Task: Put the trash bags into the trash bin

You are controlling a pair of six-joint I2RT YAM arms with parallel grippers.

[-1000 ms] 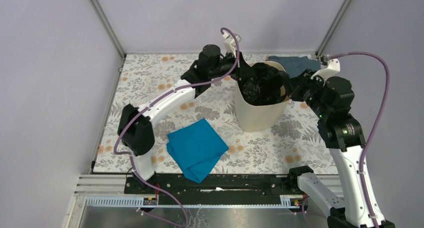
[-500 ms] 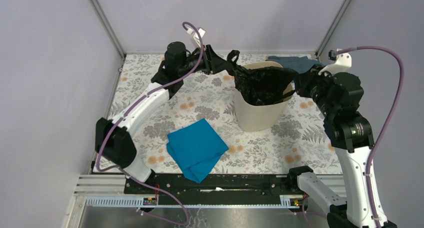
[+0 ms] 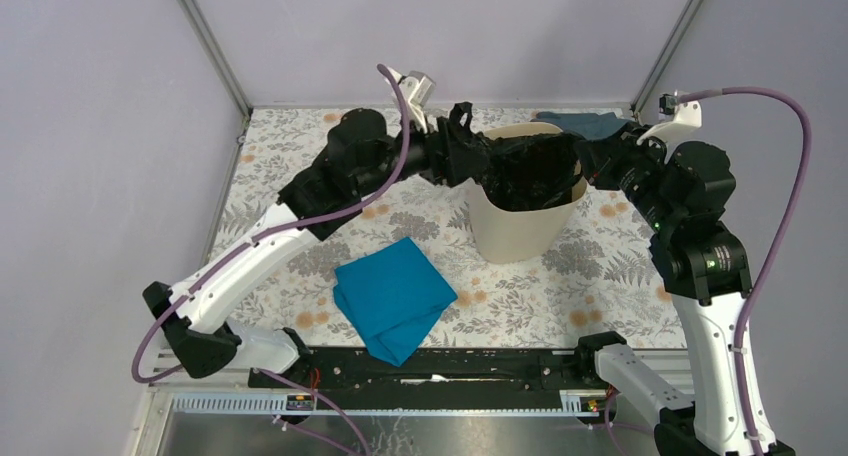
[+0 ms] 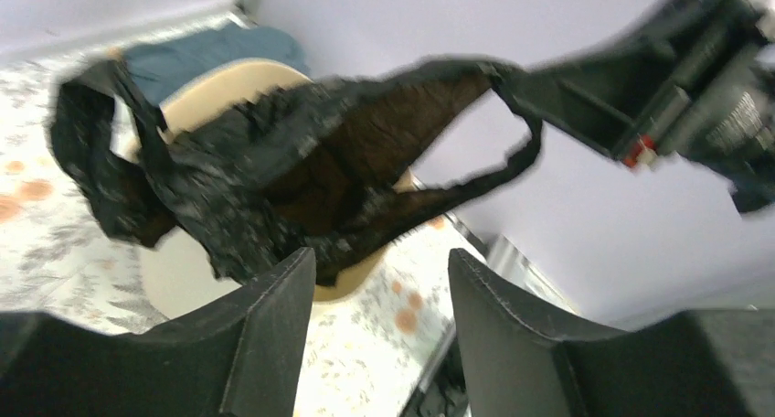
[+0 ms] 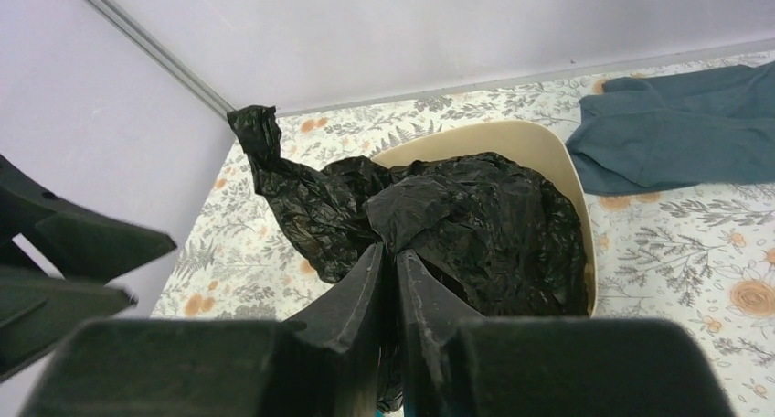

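Shows a floral table (image 3: 290,166) carrying the trash bin (image 3: 510,231), with the trash bag (image 3: 525,171) stuffed in its mouth and spilling over the left rim. Shows the right gripper (image 5: 391,252) pinching the film and the left gripper (image 4: 379,257) spread wide beside it.

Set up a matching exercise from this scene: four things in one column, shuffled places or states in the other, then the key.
Things
1. black trash bag
2. bright blue cloth
3. grey-blue cloth
4. left pincer

Places or states
A. folded, on the near side
B. open
C. partly inside the beige bin, pinched by the right pincer
D. at the far edge, behind the beige bin

Pairs: 1-C, 2-A, 3-D, 4-B
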